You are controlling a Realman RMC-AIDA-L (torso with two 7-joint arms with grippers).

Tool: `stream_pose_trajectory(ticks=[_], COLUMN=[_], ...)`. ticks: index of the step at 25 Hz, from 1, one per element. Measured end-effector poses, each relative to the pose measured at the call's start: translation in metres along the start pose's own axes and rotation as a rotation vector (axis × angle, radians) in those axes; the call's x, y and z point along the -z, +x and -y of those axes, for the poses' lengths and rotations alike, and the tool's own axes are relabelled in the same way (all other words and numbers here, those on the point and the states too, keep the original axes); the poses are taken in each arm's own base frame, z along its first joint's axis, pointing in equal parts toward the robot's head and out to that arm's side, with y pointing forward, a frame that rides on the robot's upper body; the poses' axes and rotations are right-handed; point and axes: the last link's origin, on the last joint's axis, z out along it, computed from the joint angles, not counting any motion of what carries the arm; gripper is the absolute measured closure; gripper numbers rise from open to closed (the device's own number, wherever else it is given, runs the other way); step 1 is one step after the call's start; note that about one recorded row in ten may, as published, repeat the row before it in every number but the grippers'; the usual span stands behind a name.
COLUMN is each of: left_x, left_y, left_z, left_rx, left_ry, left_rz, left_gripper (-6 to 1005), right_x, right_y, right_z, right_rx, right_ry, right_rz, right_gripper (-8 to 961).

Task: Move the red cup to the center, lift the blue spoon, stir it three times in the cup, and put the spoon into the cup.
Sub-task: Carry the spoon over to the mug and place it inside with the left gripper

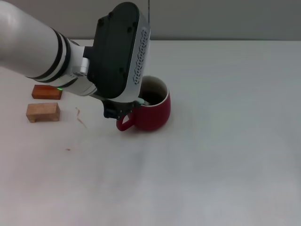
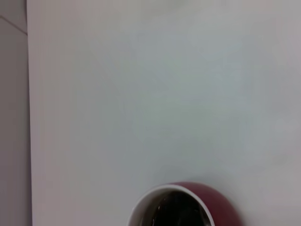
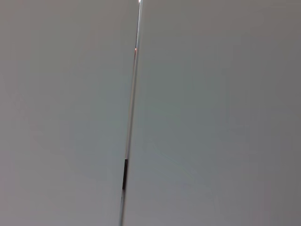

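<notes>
The red cup stands near the middle of the white table, its loop handle toward the front left. Its rim and dark inside also show in the left wrist view. My left gripper hangs low at the cup's left rim, just above the handle, under the big black wrist body. A small pale-blue bit of the blue spoon shows at the gripper's tip, reaching over the rim into the cup. The rest of the spoon is hidden. My right gripper is out of view.
Two small wooden blocks lie at the left, a reddish one and a paler one in front of it. Small crumbs lie near them. The right wrist view shows only a grey wall with a seam.
</notes>
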Motion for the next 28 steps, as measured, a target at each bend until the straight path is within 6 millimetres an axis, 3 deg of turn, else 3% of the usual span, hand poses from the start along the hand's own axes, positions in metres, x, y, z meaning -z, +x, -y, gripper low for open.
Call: stream_pose_trajectory(ticks=[20,25,28], left_x=[-0.0054,-0.0052,-0.0013], left_y=[0.0067,0.0053,0.0046], left_z=[0.0018,0.0021,0.0071], left_rx=[0.075,0.08,0.098], left_ry=[0.022,0.027,0.059], left_rz=[-0.082,-0.08,-0.093], left_gripper=[842,725,707], right_x=[0.0005,0.0,-0.0003], right_y=[0.0003,0.0,-0.0001], right_z=[-0.0003,-0.0006,-0.0002], right_rx=[-0.003,-0.003,-0.002], right_ry=[0.001,0.0,0.0], right_rz=[-0.002,0.0,0.0], right_gripper=[252,253,253])
